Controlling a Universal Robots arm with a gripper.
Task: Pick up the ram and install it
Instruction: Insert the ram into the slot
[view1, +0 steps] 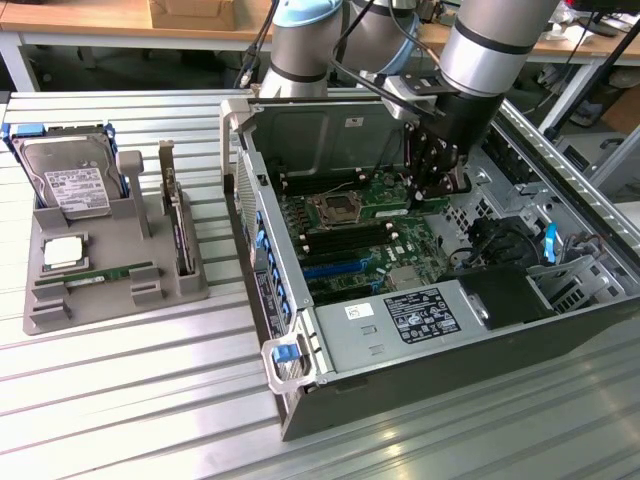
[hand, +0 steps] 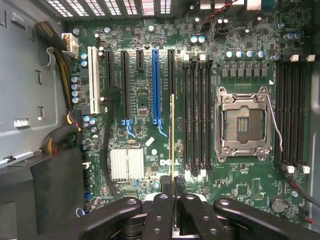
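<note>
My gripper (hand: 173, 200) is clamped on the ram (hand: 173, 135), which I see edge-on in the wrist view as a thin yellowish-green line running out from between my fingers (hand: 159, 210). I hang inside the open computer case (view1: 300, 400), above the motherboard (view1: 350, 225), with the stick pointing down toward the board.

Below the stick lie the black memory slots (hand: 196, 112), a bank of four long parallel channels with white latches at their ends. The held edge lines up just beside the nearest of them, between that bank and the black expansion slot next to the blue expansion slot (hand: 156, 85). Whether the stick's lower edge touches the board, I cannot tell. Past the four slots sits the bare CPU socket (hand: 242, 125) in its metal frame, and beyond it a second bank of memory slots (hand: 292, 107) near the case wall.

In the exterior view, my arm comes down at the far side of the case, close to the upright wall (view1: 310, 135). The power supply (view1: 400, 320) and a bundle of black cables (view1: 495, 240) crowd the near side and the exterior view's right.

On the grey tray (view1: 40, 310) at the exterior view's left, well apart from the case, a second memory stick (view1: 105, 275) lies flat in its groove, with a processor lying flat, and a hard drive (view1: 65, 180) and an expansion card (view1: 175, 215) standing on edge.
</note>
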